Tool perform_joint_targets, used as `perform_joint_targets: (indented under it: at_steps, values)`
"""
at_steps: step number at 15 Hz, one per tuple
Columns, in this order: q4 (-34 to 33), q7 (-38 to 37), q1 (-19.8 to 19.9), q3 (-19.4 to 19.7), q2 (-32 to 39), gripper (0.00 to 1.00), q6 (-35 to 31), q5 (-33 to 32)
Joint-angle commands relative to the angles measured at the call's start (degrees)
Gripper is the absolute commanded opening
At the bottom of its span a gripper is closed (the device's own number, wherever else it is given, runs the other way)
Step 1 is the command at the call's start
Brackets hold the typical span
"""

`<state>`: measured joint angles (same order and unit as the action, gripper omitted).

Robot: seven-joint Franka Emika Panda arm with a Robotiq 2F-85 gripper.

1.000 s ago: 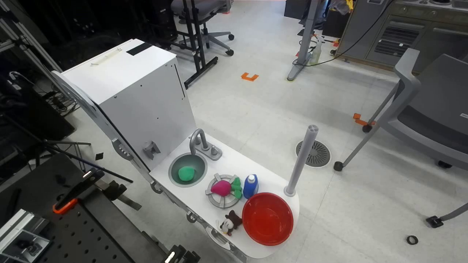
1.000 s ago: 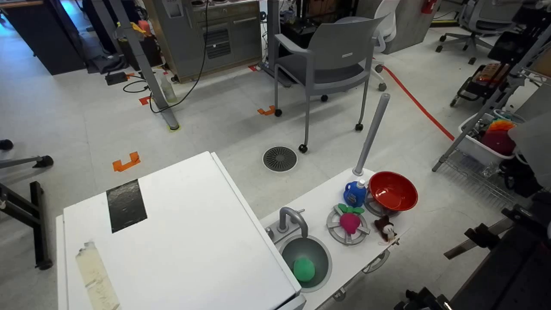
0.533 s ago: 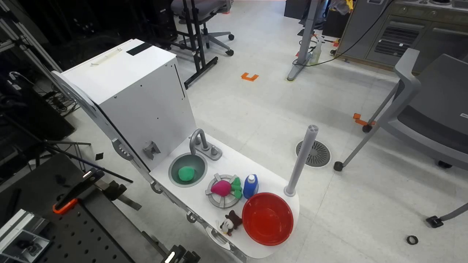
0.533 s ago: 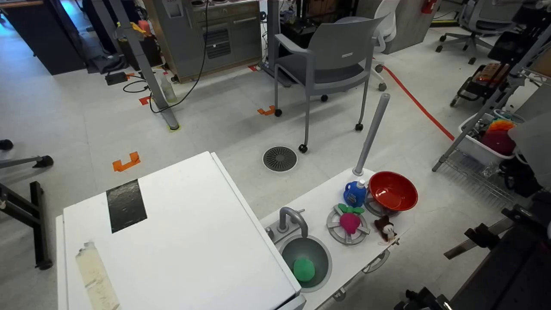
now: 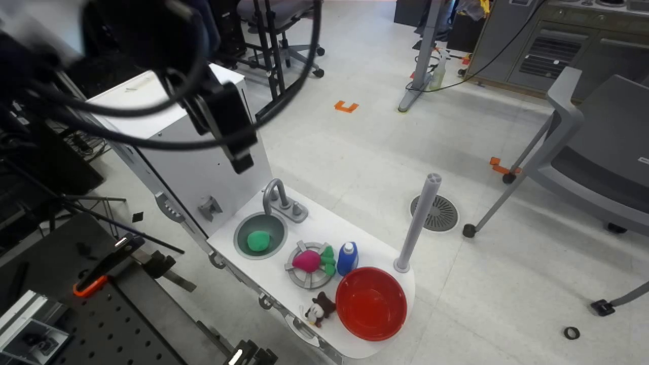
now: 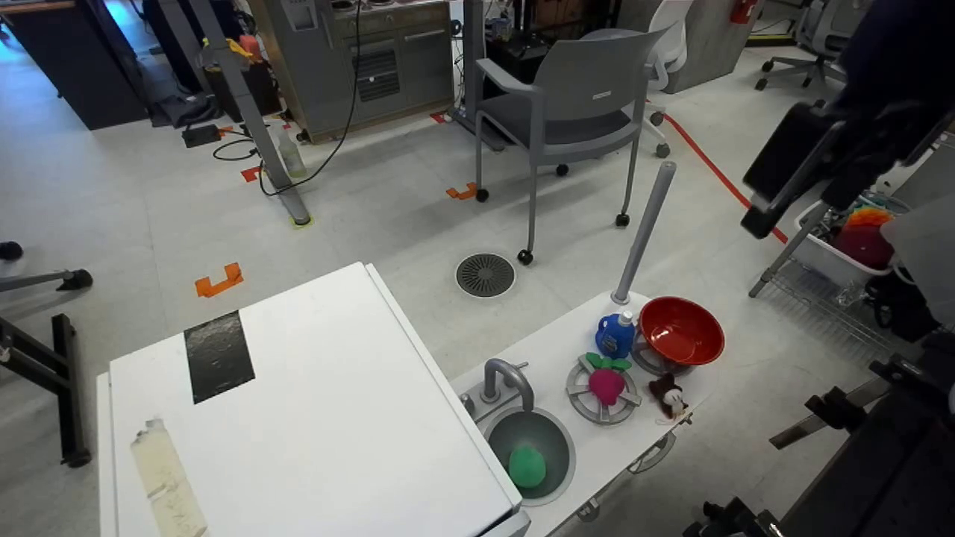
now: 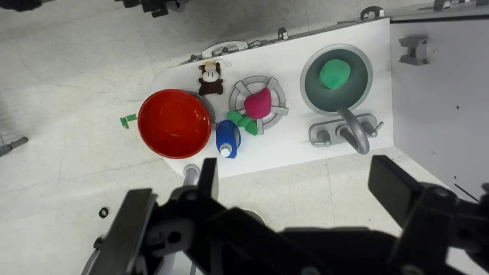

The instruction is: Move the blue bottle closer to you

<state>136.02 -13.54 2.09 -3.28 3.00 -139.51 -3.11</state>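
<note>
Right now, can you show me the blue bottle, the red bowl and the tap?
Blue bottle (image 6: 616, 339): in an exterior view, on its body.
Red bowl (image 5: 371, 304): in an exterior view, on its inside.
Tap (image 7: 355, 128): in the wrist view, on its curved spout.

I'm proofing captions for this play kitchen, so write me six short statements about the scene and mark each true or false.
1. The blue bottle stands beside the red bowl. True.
2. A green item lies in the sink. True.
3. The pink-and-green toy is in the sink. False: the pink-and-green toy rests on a burner.
4. The plush toy lies on the counter. True.
5. The gripper is shut on the blue bottle. False: the gripper is open, apart from the blue bottle.
6. The red bowl is upside down. False: its open side faces up.
</note>
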Motion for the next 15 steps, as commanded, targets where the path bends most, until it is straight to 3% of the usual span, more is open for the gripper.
perform_joint_targets:
  at_steps: [1, 5, 9, 15]
  values:
    - [-8.29, 1.23, -0.23, 2.04, 15.11, 1.0, -5.0, 5.66]
    - [-18.43, 0.67, -0.01, 3.36, 30.83, 1.0, -8.14, 9.3]
    - [-30.56, -1.88, -2.79, 7.5, 45.75, 1.0, -11.58, 6.3]
    - [-49.89, -7.06, -2.97, 10.54, 62.47, 1.0, -5.39, 8.36]
